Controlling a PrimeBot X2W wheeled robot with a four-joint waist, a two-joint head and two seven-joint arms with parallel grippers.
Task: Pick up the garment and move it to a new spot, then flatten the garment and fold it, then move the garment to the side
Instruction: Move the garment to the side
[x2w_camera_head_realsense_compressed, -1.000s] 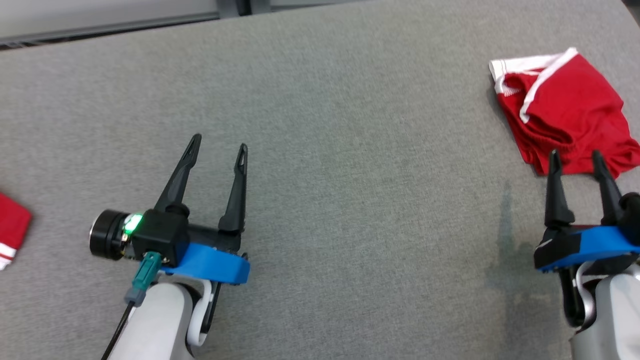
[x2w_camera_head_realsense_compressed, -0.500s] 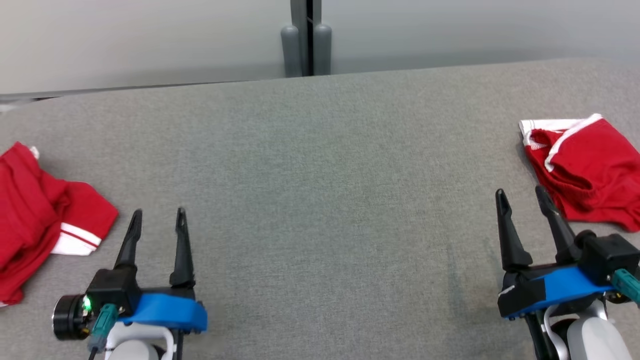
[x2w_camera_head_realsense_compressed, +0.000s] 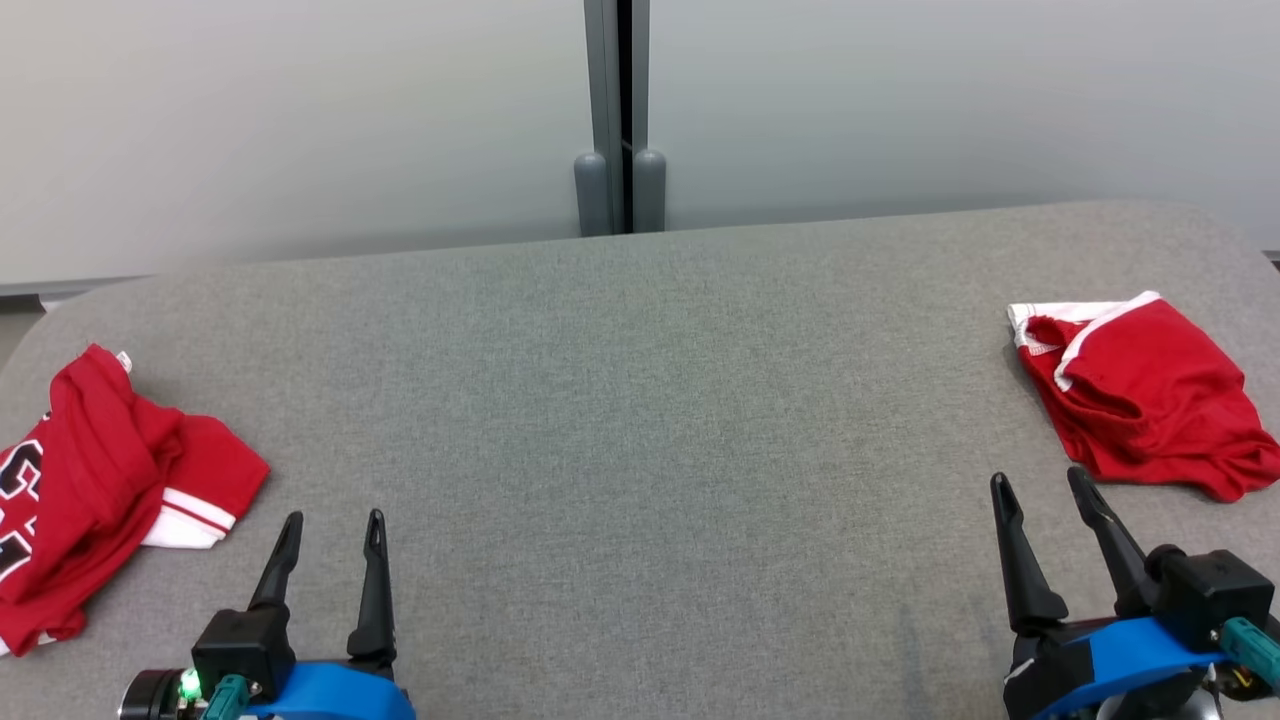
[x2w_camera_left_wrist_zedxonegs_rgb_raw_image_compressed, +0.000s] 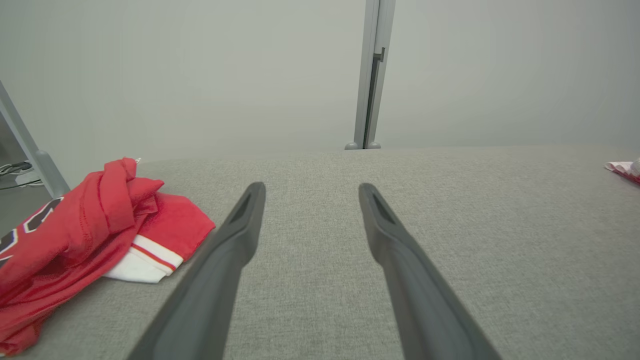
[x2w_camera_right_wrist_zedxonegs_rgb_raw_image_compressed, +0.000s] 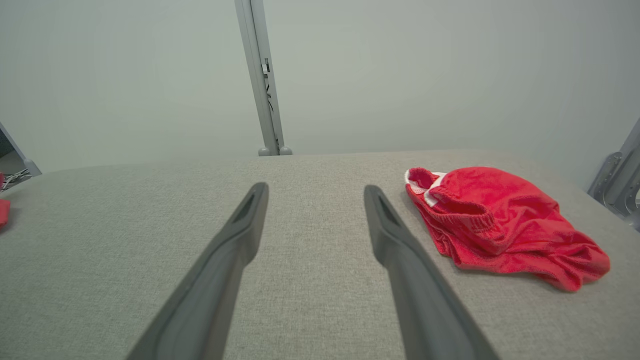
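Grey fabric tabletop (x2w_camera_head_realsense_compressed: 640, 400). Red jersey (x2w_camera_head_realsense_compressed: 90, 480) heaped by the left edge, toward the near-left corner, white-striped sleeve sticking out toward the centre. Crumpled, so likely the garment to pick up. Red shorts (x2w_camera_head_realsense_compressed: 1140, 400) with white trim by the right edge, bunched but compact. Looks already dealt with and set aside, cannot confirm. Left end effector (x2w_camera_head_realsense_compressed: 333, 517) low at the near edge, just beside the jersey's sleeve, fingers parted fully, gripping nothing. Right end effector (x2w_camera_head_realsense_compressed: 1037, 477) at the near edge, just short of the shorts, likewise parted, empty. Both parked well apart, probably to leave the centre free as folding space. Judged next: reach left for the jersey, carry to the middle.
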